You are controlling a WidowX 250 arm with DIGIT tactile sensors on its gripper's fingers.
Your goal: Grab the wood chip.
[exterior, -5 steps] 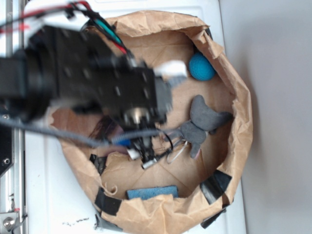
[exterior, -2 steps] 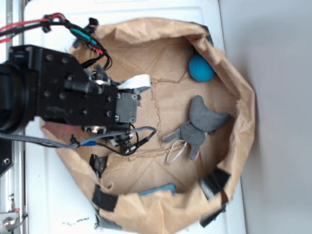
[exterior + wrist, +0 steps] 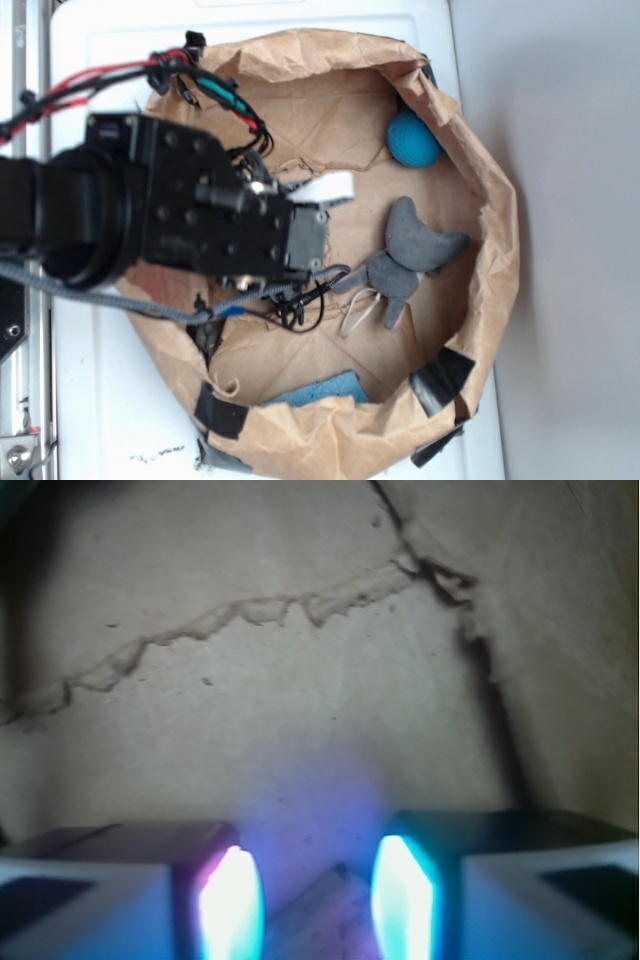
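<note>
Exterior view: the arm (image 3: 170,215) lies across the left half of the brown paper bag (image 3: 490,200), which is rolled down to form a shallow basin. Its bulk covers the floor there.

Wood chip: not visible in either view. No dark sliver shows on the open floor of the bag, so my judgement is that it sits under the arm — I cannot confirm this.

Gripper (image 3: 315,890), wrist view: the fingers stand apart with a clear gap, their inner faces glowing blue-white. There is nothing between them but bare paper and a small pale wedge at the bottom edge, too blurred to name. Ahead of the fingers there is only creased paper with a torn seam (image 3: 250,610).

Other contents, all well apart from the gripper:
- blue ball (image 3: 412,138) at the far rim
- grey toy mouse (image 3: 410,255) to the right of the wrist
- blue sponge (image 3: 325,388) against the near wall
- black tape patches (image 3: 440,378) on the rim

Progress: the grasp is not made — nothing is held. What is left, as I read it: get the chip between the fingers, pinch it, then lift.
</note>
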